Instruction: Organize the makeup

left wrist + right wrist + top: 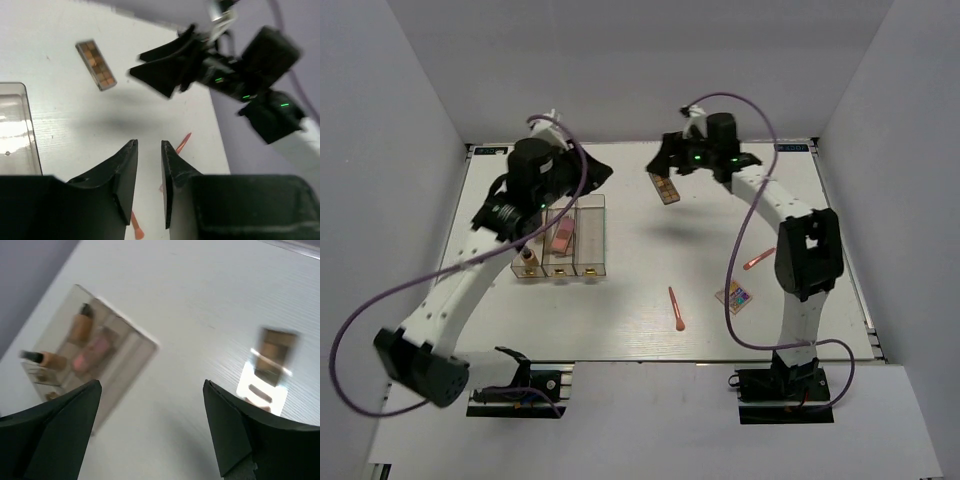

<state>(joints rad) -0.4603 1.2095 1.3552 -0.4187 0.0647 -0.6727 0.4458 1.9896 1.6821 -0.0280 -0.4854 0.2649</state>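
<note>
No legible text in any view. Dark label (492, 151) at the far-left corner of the table (640, 330) and second label (790, 148) at its far-right corner both carry marks too small to read

The worktop (640, 335) is looking white. One palette (666, 187) is showing rows of little brown squares, and another palette (734, 297) is showing many colours. The applicators (676, 309) are glowing coral-orange, and the compact (562, 238) is looking pink. The cable (725, 95) is looking purple, and the left hand (148, 146) and right hand (151, 386) are looking black.
</note>
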